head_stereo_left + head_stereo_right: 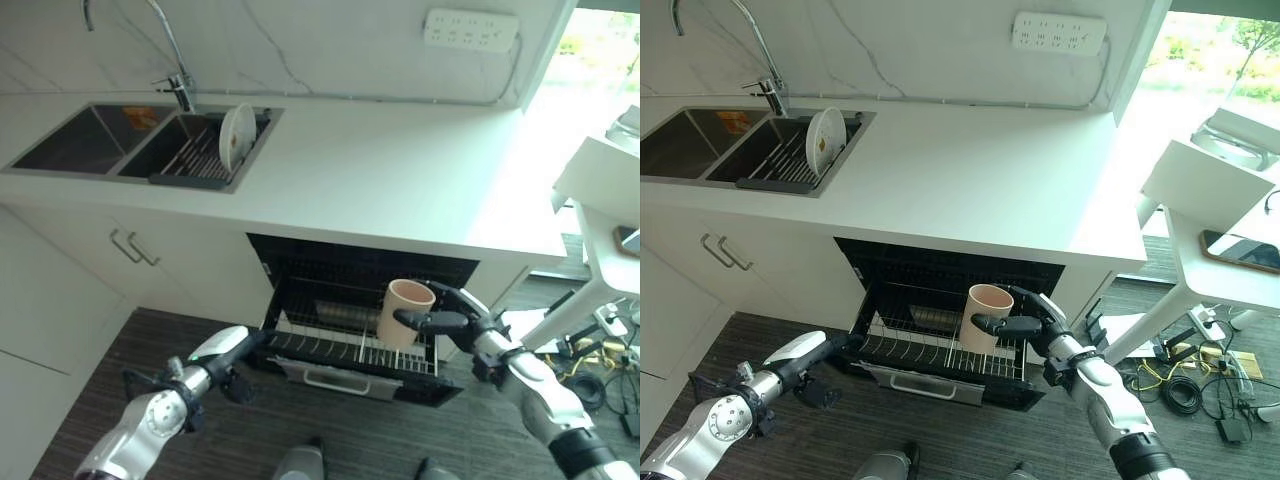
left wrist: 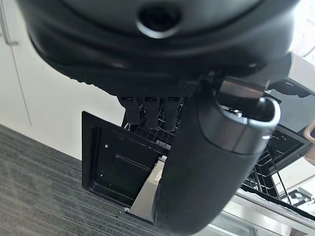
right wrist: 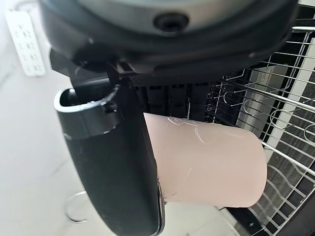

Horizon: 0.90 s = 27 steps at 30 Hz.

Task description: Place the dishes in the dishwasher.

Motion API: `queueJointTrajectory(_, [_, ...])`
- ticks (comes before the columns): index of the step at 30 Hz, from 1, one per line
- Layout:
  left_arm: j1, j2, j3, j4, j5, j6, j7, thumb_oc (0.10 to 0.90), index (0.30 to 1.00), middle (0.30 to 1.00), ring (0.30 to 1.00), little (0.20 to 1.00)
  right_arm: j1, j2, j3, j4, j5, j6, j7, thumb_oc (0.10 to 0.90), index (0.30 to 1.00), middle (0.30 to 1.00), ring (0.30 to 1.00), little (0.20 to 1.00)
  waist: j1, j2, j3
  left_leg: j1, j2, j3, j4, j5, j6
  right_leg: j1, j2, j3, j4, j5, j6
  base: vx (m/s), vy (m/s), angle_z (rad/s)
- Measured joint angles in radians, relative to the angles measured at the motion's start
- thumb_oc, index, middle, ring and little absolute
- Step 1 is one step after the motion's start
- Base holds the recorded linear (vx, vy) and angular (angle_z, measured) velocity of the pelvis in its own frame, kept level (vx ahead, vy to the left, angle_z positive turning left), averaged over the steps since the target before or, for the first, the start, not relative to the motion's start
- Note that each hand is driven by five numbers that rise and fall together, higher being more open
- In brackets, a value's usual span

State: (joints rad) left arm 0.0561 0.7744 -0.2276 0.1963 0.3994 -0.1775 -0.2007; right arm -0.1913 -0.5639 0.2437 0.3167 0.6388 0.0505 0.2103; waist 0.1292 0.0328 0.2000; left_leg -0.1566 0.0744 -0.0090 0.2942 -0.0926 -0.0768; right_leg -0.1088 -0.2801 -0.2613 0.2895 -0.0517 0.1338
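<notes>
My right hand (image 1: 455,322) is shut on a pink cup (image 1: 405,312), thumb (image 3: 113,162) on one side and fingers on the other. It holds the cup upright just above the right part of the pulled-out dishwasher rack (image 1: 340,350). The cup (image 3: 206,167) hangs over the rack's wires. My left hand (image 1: 235,352) reaches low to the rack's front left corner with straight fingers (image 2: 147,110) at its edge and nothing in its grasp. A white plate (image 1: 236,136) stands on edge in the drying rack inside the sink (image 1: 90,140).
The dishwasher opening (image 1: 360,265) sits under the white countertop (image 1: 400,170). Cabinet doors with handles (image 1: 135,248) are to its left. A white table (image 1: 1220,270) with a phone stands at the right, with cables on the floor (image 1: 1180,385) under it.
</notes>
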Motion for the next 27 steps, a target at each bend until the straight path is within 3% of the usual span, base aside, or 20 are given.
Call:
queueJointTrajectory(7, [-0.08, 0.002, -0.015, 0.0, -0.001, -0.002, 0.0, 0.8, 0.9, 0.9, 0.9, 0.9, -0.119, -0.002, 0.002, 0.085, -0.049, 0.006, -0.021, 0.4, 0.3, 0.3, 0.3, 0.3, 0.01, 0.006, 0.08, -0.034, -0.012, -0.001, 0.008, 0.01, 0.005, -0.022, -0.01, -0.004, -0.011, 0.021, 0.009, -0.02, 0.015, 0.03])
queueJointTrajectory(16, [-0.16, 0.008, -0.056, -0.003, -0.004, 0.002, 0.024, 0.8, 0.9, 0.9, 0.9, 0.9, -0.203, 0.001, 0.025, 0.212, -0.088, 0.004, -0.082, 0.4, 0.3, 0.3, 0.3, 0.3, 0.014, 0.044, 0.177, -0.049, -0.028, -0.013, 0.019, 0.015, 0.012, -0.022, -0.024, -0.024, -0.011, 0.027, 0.016, -0.03, 0.031, 0.08])
queueJointTrajectory(19, [-0.163, 0.008, -0.066, -0.015, -0.031, 0.007, 0.036, 0.8, 0.9, 0.9, 0.9, 0.9, -0.213, 0.008, 0.011, 0.292, -0.09, -0.001, -0.128, 0.4, 0.3, 0.3, 0.3, 0.3, 0.012, 0.059, 0.192, -0.049, -0.041, -0.015, 0.014, 0.016, 0.014, -0.023, -0.035, -0.026, -0.012, 0.026, 0.019, -0.02, 0.075, 0.05])
queueJointTrajectory(24, [-0.186, 0.008, -0.092, -0.015, -0.041, 0.012, 0.036, 0.8, 0.9, 0.9, 0.9, 0.9, -0.225, 0.009, 0.012, 0.297, -0.108, -0.026, -0.142, 0.4, 0.3, 0.3, 0.3, 0.3, 0.013, 0.063, 0.195, -0.049, -0.044, -0.015, 0.014, 0.018, 0.017, -0.022, -0.038, -0.026, -0.013, 0.027, 0.022, -0.01, 0.013, 0.01])
queueJointTrajectory(27, [-0.201, 0.008, -0.101, -0.023, -0.042, 0.025, 0.045, 0.8, 0.9, 0.9, 0.9, 0.9, -0.289, 0.009, -0.005, 0.366, -0.101, -0.043, -0.155, 0.4, 0.3, 0.3, 0.3, 0.3, 0.013, 0.075, 0.228, -0.049, -0.045, -0.017, 0.013, 0.024, 0.018, -0.023, -0.039, -0.025, -0.009, 0.029, 0.024, -0.07, 0.012, 0.02])
